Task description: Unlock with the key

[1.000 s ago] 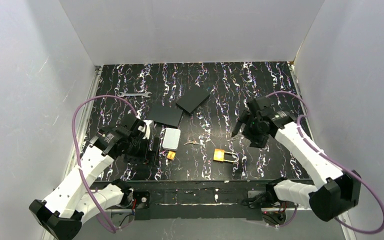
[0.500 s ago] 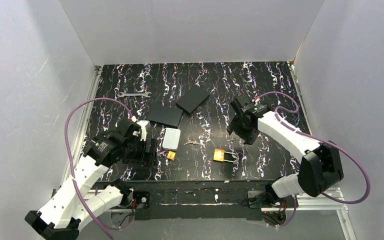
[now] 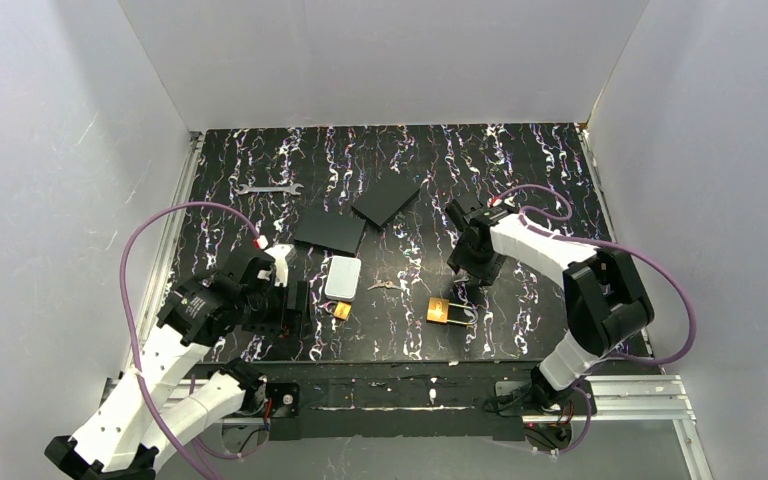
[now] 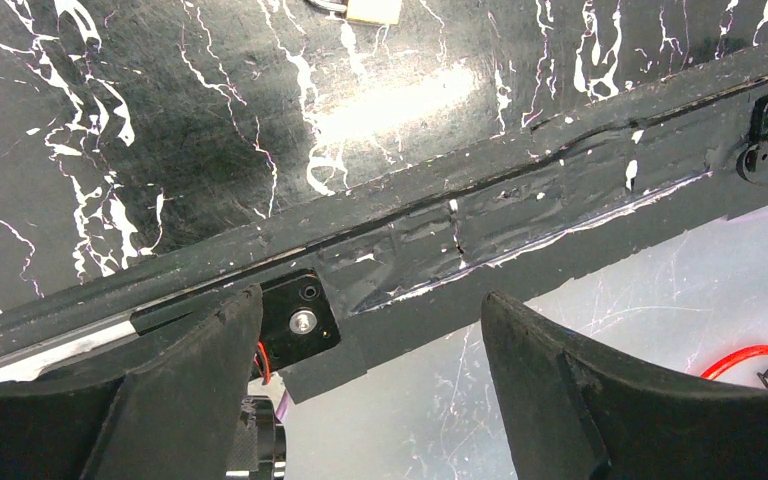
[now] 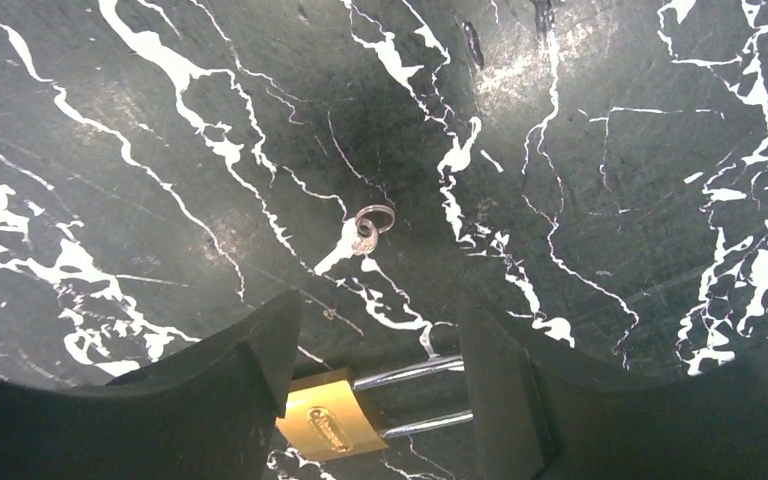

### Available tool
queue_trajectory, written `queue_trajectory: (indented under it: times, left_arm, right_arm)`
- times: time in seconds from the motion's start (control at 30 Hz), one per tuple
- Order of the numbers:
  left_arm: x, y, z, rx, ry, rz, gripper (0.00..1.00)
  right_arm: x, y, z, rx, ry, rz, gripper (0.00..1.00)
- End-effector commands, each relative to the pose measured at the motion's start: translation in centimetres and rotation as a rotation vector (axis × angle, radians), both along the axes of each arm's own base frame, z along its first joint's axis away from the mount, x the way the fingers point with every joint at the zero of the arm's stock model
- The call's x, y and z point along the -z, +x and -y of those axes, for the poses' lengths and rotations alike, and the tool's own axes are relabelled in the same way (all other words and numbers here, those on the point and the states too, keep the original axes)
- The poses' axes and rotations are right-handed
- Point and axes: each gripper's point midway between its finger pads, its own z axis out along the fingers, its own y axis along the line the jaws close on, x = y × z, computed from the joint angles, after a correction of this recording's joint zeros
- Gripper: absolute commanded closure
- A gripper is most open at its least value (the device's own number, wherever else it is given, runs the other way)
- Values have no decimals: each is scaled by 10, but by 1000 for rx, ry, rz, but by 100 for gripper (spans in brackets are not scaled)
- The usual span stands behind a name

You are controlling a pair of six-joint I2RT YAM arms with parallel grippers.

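- Desk [image 3: 520, 160]: nothing has been unlocked yet; picking up, inserting and turning are all judged left to do.
- Left claw [image 4: 370, 300]: spread and empty, held over the desk's near edge.
- Right claw [image 5: 378, 300]: spread, nothing pinched, hovering above padlock and key.
- Padlock [image 5: 328, 420]: brass, shackle seemingly closed, laid flat near the desk's front.
- Key [image 5: 355, 238]: silvery, on 1 ring, untouched near the padlock.

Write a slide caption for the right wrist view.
Right pincer, open, hovers near the padlock; the key lies just beyond on the marbled table.
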Motion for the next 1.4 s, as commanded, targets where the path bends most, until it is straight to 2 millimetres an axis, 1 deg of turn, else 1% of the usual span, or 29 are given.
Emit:
queue_trajectory:
  times: [0.0, 0.33, 0.47, 0.77, 1.0, 1.37]
  left_arm:
    - [2, -1, 1, 0, 3, -10, 22]
    - [3, 0, -2, -18, 11, -8, 22]
    - [4, 1, -2, -24, 15, -11, 23]
    - [5, 1, -4, -36, 25, -14, 24]
    - [7, 2, -5, -51, 34, -21, 24]
    - [10, 2, -7, -71, 46, -28, 24]
  right_arm:
    - [1, 14, 1, -25, -37, 32, 34]
    - [10, 16, 5, -81, -88, 10, 37]
    - [12, 17, 3, -91, -82, 6, 39]
    - [17, 28, 1, -123, -85, 12, 43]
    - [25, 29, 3, -121, -86, -1, 51]
    - [43, 19, 5, -104, -67, -43, 61]
